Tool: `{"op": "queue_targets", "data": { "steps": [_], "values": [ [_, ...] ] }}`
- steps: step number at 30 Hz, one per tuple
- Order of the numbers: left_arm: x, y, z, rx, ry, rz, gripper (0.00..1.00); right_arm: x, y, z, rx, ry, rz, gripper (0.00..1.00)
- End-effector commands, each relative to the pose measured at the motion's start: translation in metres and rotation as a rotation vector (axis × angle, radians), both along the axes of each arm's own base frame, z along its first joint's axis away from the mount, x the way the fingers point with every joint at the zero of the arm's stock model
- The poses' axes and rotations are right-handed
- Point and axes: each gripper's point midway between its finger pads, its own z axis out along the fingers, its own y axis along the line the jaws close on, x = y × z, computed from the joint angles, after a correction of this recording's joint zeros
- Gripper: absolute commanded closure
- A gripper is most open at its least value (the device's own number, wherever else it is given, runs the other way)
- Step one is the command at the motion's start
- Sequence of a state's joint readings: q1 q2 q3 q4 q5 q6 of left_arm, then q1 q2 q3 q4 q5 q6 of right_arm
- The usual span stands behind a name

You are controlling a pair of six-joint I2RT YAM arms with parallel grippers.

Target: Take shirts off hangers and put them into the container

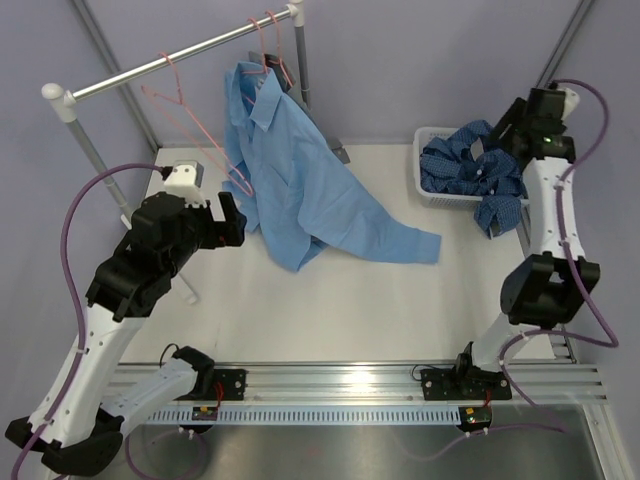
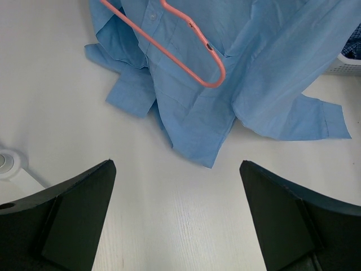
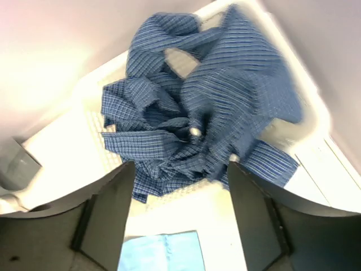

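Pictured at the far right of the white table (image 1: 330, 320): the dark blue checked shirt (image 1: 470, 168), heaped in the white lattice container (image 1: 424, 185), one fold spilling over the near right rim and hanging down outside it. Poised just above the heap, the right gripper (image 3: 180, 175) — fingers apart, pinching nothing, crumpled cloth below the tips. Seen at the left of the table: the left gripper (image 1: 236, 220), spread wide and empty, pointed right toward the light blue shirt (image 1: 300, 190), only bare table between its fingers in the wrist view. Hung by the collar from a pink-red hanger (image 1: 271, 45) on the far metal rail (image 1: 130, 73), that light blue shirt, its body and one sleeve trailing down and out across the middle of the table, cuff toward the container but well apart from it. Hooked on the same rail further left and tilted — an empty hanger (image 2: 221, 73), its rounded lower corner lying across the front of the light blue shirt, just beside the left gripper; touching the cloth or merely in front of it, hard to tell. Equally hard to tell from overhead: one wire hook or two above the shirt's collar.
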State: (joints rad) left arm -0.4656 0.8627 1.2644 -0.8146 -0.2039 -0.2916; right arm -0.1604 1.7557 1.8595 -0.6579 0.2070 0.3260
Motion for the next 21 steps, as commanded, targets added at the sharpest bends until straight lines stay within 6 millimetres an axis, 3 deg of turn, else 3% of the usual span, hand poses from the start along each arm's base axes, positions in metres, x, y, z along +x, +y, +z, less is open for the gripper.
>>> {"op": "queue_targets", "data": {
  "steps": [1, 2, 3, 4, 5, 8, 11, 21],
  "values": [
    [0.001, -0.008, 0.021, -0.029, -0.059, -0.049, 0.01, -0.017, -0.018, -0.045, 0.204, -0.009, -0.059, 0.21],
    [0.0, -0.009, 0.021, -0.029, -0.059, -0.057, 0.01, -0.034, -0.028, -0.079, 0.26, 0.035, -0.102, 0.18],
    [-0.001, -0.009, 0.02, -0.026, -0.058, -0.06, 0.01, -0.035, -0.033, -0.074, 0.272, -0.024, -0.107, 0.17],
    [-0.001, -0.009, 0.019, -0.024, -0.058, -0.064, 0.01, -0.046, -0.027, -0.104, 0.332, 0.014, -0.093, 0.16],
    [-0.001, -0.009, 0.018, -0.021, -0.057, -0.066, 0.01, -0.048, -0.04, -0.105, 0.352, -0.031, -0.122, 0.14],
    [-0.002, -0.009, 0.017, -0.018, -0.056, -0.072, 0.01, -0.061, -0.046, -0.144, 0.388, 0.009, -0.131, 0.13],
    [-0.003, -0.01, 0.014, -0.019, -0.051, -0.076, 0.01, -0.06, -0.044, -0.165, 0.374, 0.019, -0.09, 0.13],
    [-0.005, -0.008, 0.004, -0.021, -0.033, -0.066, 0.01, -0.042, -0.041, -0.188, 0.329, 0.003, 0.036, 0.13]
  ]
}}
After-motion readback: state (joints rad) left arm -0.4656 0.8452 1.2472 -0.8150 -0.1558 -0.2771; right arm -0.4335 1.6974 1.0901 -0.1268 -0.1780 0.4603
